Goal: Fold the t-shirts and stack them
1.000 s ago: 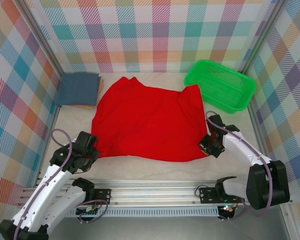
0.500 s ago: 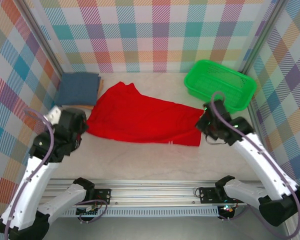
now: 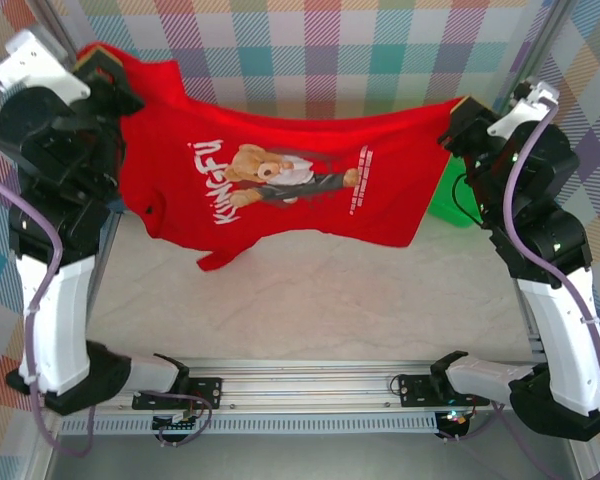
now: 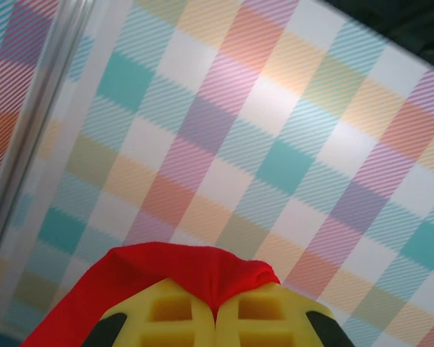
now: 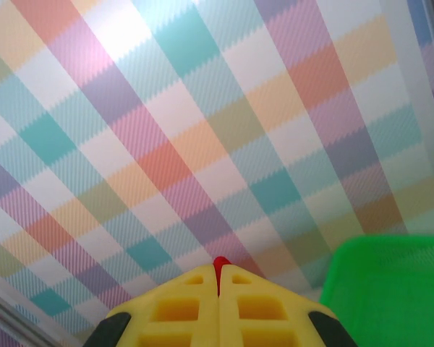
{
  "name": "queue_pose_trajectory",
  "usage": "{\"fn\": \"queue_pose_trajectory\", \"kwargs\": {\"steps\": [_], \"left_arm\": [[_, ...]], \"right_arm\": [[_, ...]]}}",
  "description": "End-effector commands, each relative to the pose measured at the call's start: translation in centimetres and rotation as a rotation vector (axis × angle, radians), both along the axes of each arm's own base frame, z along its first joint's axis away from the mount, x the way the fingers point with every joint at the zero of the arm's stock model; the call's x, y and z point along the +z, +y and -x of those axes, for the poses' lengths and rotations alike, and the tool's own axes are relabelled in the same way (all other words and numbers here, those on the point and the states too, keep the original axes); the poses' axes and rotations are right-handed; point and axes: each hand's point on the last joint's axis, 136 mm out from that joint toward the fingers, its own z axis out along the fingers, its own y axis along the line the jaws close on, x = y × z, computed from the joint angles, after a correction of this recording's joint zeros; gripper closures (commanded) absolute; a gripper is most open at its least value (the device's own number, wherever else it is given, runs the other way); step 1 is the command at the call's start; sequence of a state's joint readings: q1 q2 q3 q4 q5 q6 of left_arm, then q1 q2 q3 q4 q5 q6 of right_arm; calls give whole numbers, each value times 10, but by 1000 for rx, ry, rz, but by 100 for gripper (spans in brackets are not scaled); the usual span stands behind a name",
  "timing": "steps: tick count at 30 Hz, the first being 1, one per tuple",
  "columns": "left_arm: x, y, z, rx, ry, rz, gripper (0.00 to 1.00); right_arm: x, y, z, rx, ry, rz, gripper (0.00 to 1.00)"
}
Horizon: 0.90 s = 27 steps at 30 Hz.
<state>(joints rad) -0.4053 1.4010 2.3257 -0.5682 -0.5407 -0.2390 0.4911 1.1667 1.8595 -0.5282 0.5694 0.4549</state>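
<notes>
Plaid backdrop [image 3: 310, 50]: red t-shirt [image 3: 280, 190], newly lifted off table [image 3: 310, 310], stretched between left gripper [image 3: 96, 62] and right gripper [image 3: 460, 110], each pinching cloth; lay-flat likely next.

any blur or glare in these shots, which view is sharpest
Top external: sharpest and evenly lit, print on the red t-shirt readable. Left wrist: plaid wall soft, out of focus. Right wrist: washed-out bright patch upper left.
</notes>
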Motion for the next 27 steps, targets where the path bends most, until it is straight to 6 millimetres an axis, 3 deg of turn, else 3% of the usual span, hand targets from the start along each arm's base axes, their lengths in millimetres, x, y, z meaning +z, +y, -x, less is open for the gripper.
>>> {"fn": "queue_pose_trajectory", "kwargs": {"steps": [1,4,8,12,19,25,27], "left_arm": [[28,-17,-24,-51,-76,-84,100],[26,-16,-65,-96,-79,-38,100],[20,-1,-111,-145,-112,39,100],[29,8,-129,-222,-193,96,100],[51,14,-131,-344,-317,195,100],[84,8,-94,-429,-436,221,100],[84,3,-84,-451,-405,227,100]], "right_arm": [[32,-4,-6,-41,-98,37,100],[36,2,-20,-18,-99,27,100],[27,-3,-48,-14,-57,-37,100],[23,-9,-70,-6,-39,-64,100],[29,-25,-90,-3,-44,-103,100],[42,-40,-80,-26,-67,-114,100],[36,-43,-74,-25,-48,-113,100]]}}
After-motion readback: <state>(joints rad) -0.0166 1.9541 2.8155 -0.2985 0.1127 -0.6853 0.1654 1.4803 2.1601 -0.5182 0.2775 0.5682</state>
